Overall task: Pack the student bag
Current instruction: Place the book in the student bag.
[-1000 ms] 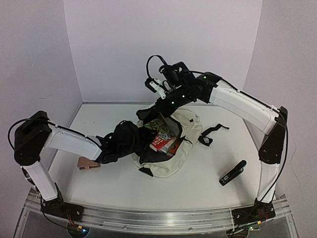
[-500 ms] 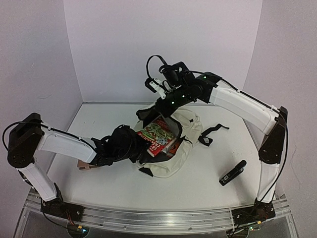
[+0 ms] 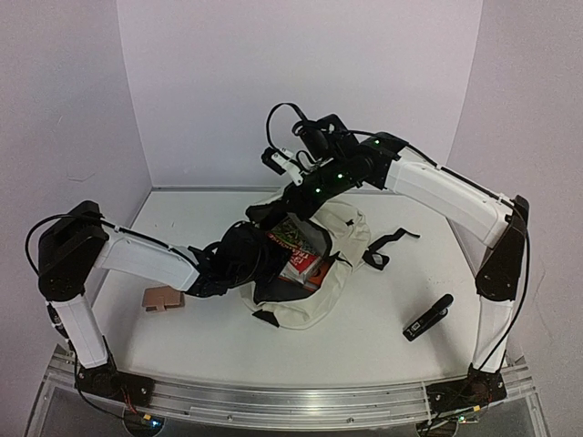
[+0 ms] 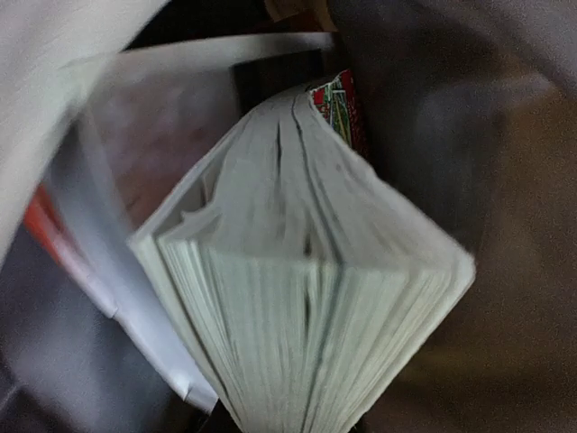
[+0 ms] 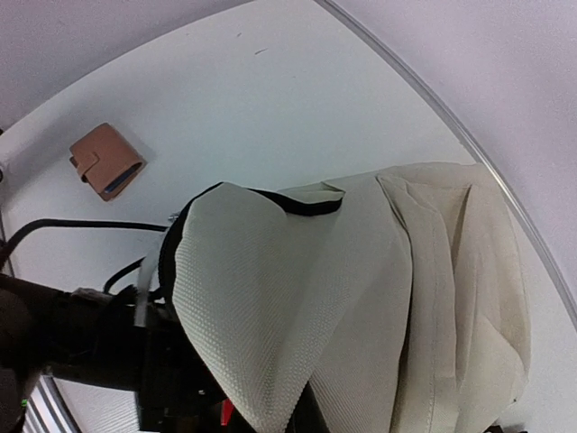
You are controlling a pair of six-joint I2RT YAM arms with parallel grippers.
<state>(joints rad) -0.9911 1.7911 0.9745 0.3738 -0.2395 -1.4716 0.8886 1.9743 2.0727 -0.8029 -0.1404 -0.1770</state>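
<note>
The student bag [image 3: 332, 278] lies in the middle of the table, cream with a dark lining, its mouth open towards the left. My right gripper [image 3: 290, 194] is shut on the bag's upper flap [image 5: 270, 298] and holds it raised; the fabric hides its fingers. My left gripper [image 3: 266, 253] reaches into the mouth, shut on a thick book [image 3: 293, 235] with a green and red cover. In the left wrist view the book's fanned pages [image 4: 306, 298] fill the frame inside the dark lining. A red and white book [image 3: 305, 265] lies in the bag beside it.
A brown wallet [image 3: 162, 299] lies on the table left of the bag, and it also shows in the right wrist view [image 5: 106, 161]. A black oblong device [image 3: 428, 318] lies at the right front. The bag's black strap [image 3: 390, 242] trails to the right.
The book, held flat over the bag's mouth half a second ago, has gone down and deeper into the bag with my left gripper. My right gripper still holds the flap up.
</note>
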